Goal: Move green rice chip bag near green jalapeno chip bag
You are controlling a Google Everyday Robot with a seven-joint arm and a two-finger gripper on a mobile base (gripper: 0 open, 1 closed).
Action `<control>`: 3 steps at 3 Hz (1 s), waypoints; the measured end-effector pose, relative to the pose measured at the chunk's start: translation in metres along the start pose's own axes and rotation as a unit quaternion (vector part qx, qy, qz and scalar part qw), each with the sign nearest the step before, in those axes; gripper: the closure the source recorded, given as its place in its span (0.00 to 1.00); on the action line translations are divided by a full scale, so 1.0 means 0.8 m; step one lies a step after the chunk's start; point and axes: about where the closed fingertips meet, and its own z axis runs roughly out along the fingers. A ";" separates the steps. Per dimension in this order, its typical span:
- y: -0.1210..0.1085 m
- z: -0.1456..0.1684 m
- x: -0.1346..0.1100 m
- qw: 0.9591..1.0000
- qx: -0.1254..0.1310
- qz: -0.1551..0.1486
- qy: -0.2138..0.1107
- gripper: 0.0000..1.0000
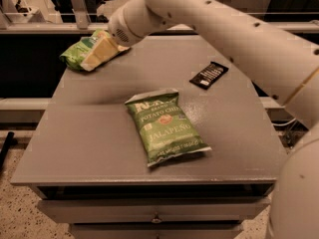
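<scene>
The pincer [95,55] sits at the far left corner of the grey bench [84,133], right over the green rice chip bag [74,58], and its pale, yellowish body covers the right part of that bag. Whether the pincer is spread, pressed together or pinching the bag cannot be told from this angle. The white arm [224,29] reaches in from the right side and crosses above the back of the bench to get there. The light-green bag lies at that back-left corner, with its left end showing past the pincer. The green jalapeno chip bag [165,127] lies flat near the middle of the bench, towards the front edge, its white top edge turned to the back and its pale lettering facing up; it is well apart from the rice chip bag. A small black packet [209,74] lies towards the back right, apart from both bags. Below the bench top, a drawer [149,210] front shows.
</scene>
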 end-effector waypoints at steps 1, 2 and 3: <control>-0.006 0.061 -0.016 1.000 0.019 0.002 -0.014 0.00; -0.020 0.119 -0.018 0.998 0.054 0.005 -0.016 0.00; -0.035 0.160 -0.008 0.997 0.077 0.009 -0.007 0.00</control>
